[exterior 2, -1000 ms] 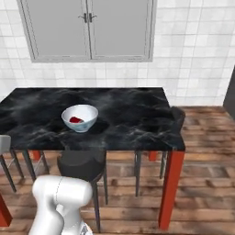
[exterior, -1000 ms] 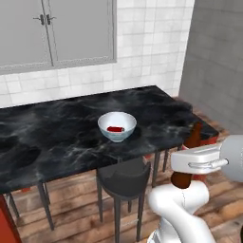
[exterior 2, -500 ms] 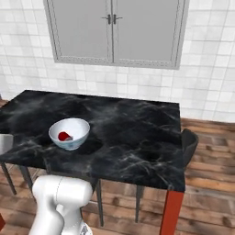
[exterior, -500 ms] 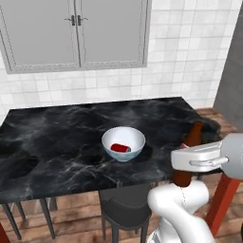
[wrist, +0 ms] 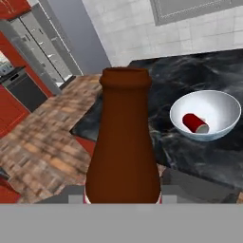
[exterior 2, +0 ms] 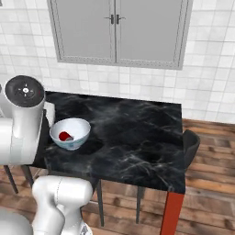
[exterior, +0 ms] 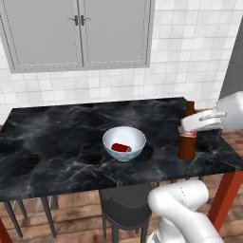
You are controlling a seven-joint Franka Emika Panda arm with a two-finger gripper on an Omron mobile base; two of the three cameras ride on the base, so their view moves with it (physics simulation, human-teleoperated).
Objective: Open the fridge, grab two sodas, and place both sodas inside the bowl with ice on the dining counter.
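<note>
Gripping the dark-brown soda bottle (exterior: 188,138) around its middle, the gripper (exterior: 195,124) holds it upright in front of the black marble tabletop (exterior: 57,142). Left of it, well apart, stands the white bowl (exterior: 124,143) with the red can (exterior: 120,147) lying inside.

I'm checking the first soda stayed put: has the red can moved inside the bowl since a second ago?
No. The red can lies in the bowl as before, and the bowl keeps its place on the dining counter; it is the arm that has moved.
</note>
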